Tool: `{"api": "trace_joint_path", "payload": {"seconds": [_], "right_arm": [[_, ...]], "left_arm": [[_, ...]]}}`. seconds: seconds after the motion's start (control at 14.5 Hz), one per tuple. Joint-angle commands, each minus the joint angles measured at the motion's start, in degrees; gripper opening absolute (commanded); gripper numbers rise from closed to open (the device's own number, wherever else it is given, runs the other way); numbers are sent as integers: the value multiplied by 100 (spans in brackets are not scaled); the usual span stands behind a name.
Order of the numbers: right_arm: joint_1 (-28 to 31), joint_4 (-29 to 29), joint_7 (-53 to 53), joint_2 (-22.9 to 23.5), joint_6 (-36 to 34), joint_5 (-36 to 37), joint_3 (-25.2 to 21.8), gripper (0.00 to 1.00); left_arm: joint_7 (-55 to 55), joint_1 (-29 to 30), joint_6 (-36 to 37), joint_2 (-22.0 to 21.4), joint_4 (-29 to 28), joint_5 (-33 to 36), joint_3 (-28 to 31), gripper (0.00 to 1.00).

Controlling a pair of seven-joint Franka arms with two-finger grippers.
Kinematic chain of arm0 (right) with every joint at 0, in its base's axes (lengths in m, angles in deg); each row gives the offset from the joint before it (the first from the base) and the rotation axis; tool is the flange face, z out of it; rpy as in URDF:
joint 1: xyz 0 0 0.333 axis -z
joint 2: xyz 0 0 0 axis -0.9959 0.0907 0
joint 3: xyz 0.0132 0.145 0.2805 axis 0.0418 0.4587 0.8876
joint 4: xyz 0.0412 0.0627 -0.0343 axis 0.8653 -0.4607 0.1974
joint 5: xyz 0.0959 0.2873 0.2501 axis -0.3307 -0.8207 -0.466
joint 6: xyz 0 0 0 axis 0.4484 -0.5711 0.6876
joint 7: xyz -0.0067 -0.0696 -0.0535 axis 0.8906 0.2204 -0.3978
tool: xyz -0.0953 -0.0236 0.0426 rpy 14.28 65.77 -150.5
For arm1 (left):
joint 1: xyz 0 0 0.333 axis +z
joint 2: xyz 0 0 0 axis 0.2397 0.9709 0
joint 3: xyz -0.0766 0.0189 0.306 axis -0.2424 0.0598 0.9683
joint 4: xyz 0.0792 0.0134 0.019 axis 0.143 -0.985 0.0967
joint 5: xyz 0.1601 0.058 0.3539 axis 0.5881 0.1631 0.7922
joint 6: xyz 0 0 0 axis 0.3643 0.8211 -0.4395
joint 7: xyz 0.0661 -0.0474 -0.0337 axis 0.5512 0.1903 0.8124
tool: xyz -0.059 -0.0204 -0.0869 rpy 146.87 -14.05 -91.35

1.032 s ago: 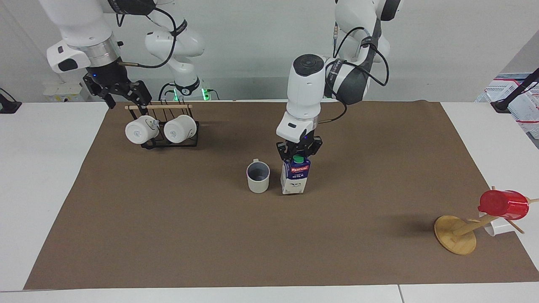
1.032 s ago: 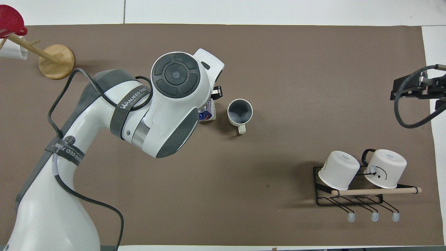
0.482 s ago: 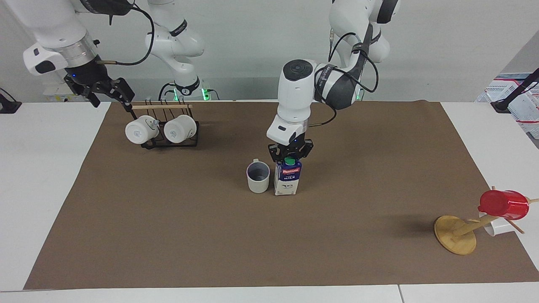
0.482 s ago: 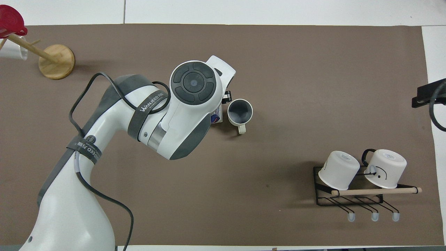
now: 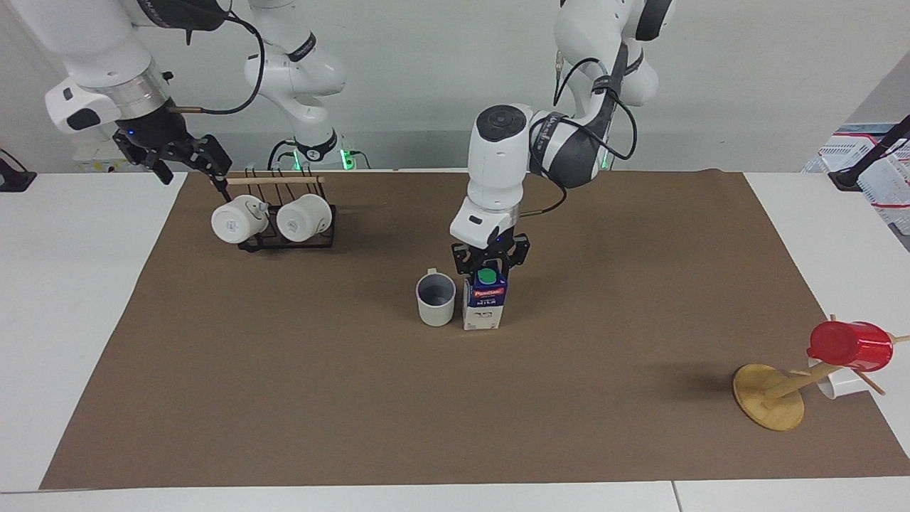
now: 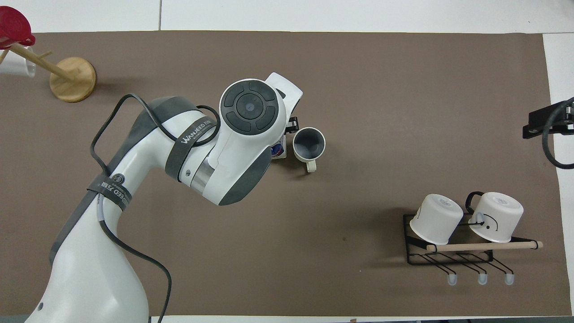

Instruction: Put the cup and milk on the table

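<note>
The milk (image 5: 485,304) stands upright on the brown mat (image 5: 284,398) of the table (image 5: 64,299), close beside the cup (image 5: 435,299). The cup stands upright, grey-blue inside up, its handle pointing toward the robots. My left gripper (image 5: 489,267) is directly over the milk, its fingers opening at the carton's top beside the green cap. In the overhead view the left arm hides most of the milk (image 6: 278,150); the cup (image 6: 308,143) shows whole. My right gripper (image 5: 181,160) is open and empty, raised over the mat's edge next to the mug rack.
A black wire rack (image 5: 284,244) holding two white mugs on their sides stands toward the right arm's end, near the robots. A tilted wooden mug tree (image 5: 769,397) with a red cup (image 5: 849,346) stands at the left arm's end.
My left gripper carried the milk sideways toward the cup and brought it upright on the mat beside it. My right gripper drew back from the rack toward the table's end.
</note>
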Motion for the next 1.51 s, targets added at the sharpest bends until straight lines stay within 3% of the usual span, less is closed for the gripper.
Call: {"api": "trace_joint_path", "payload": {"seconds": [0.0, 0.62, 0.96, 1.44], "right_arm": [[-41, -30, -77, -27, -69, -25, -15, 100], [-76, -223, -51, -123, 124, -25, 3, 100], [-85, -223, -7, -123, 141, -34, 3, 100], [-85, -223, -7, -123, 141, -34, 12, 100]], "left_arm": [[119, -116, -106, -90, -54, 20, 66, 100], [-187, 85, 34, -766, -150, -112, 92, 100], [-1407, 946, 333, -1469, -738, -120, 83, 100], [-3139, 2343, 975, -1680, -748, -349, 92, 100]]}}
